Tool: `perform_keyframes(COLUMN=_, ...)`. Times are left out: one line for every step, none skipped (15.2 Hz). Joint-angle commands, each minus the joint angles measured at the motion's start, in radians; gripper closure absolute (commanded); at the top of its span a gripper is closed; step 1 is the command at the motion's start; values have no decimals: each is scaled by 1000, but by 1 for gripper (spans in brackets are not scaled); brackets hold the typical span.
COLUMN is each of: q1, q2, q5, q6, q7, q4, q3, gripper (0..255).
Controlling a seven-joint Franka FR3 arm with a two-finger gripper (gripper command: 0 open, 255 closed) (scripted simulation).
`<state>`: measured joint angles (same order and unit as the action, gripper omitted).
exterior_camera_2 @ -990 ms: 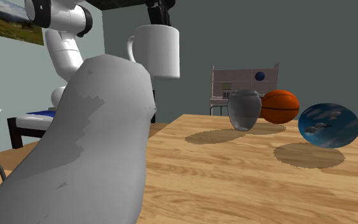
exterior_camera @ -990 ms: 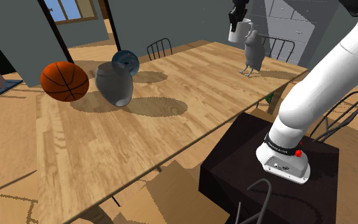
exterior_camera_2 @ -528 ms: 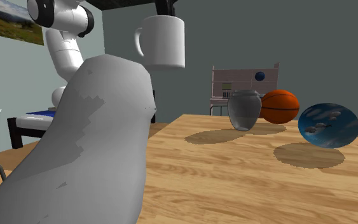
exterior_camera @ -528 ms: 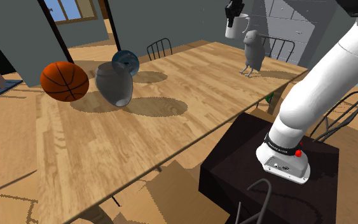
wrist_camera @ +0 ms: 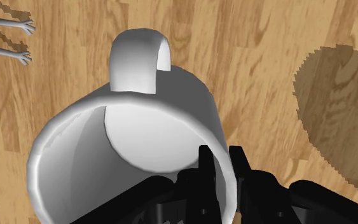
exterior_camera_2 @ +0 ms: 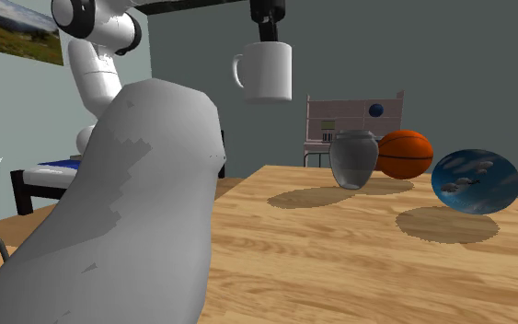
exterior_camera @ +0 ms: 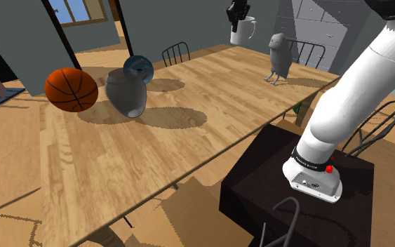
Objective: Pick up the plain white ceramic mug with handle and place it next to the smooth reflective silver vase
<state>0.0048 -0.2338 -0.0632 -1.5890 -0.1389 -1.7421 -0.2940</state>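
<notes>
The tool (wrist_camera: 220, 158) pinched the white mug (exterior_camera_2: 268, 72) by its rim above the counter (exterior_camera: 210, 84); that thin grip could slip before reaching the grey vase (exterior_camera_2: 352, 158).

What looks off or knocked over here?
Nothing stands out. The white mug hangs upright, its rim clasped by the pincer. The silver vase stands upright; its shoulder-view lean is camera roll.
</notes>
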Motion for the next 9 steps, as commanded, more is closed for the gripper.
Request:
perform_keyframes(q1=19, q2=8, q5=5, q6=-6, q7=51, q4=0, q3=31, gripper=255)
perform_keyframes(q1=28, q2=18, q5=9, q6=-6, q7=73, q4=9, q3=45, gripper=255)
perform_keyframes(q1=37, q2=30, q5=13, q6=-6, q7=94, q4=20, q3=58, gripper=255)
perform_keyframes(q1=46, q2=42, q5=17, q6=-5, q7=116, q4=32, q3=71, gripper=255)
perform_keyframes(q1=55, q2=55, q5=20, q6=-5, q7=137, q4=45, q3=83, gripper=255)
perform_keyframes(q1=64, q2=69, q5=24, q6=-3, q7=158, q4=59, q3=96, gripper=255)
perform_keyframes(q1=73, q2=85, q5=27, q6=-2, q7=178, q4=75, q3=108, gripper=255)
perform_keyframes(q1=82, q2=101, q5=30, q6=0, q7=199, q4=92, q3=120, gripper=255)
perform_keyframes(q1=91, q2=118, q5=33, q6=2, q7=219, q4=111, q3=131, gripper=255)
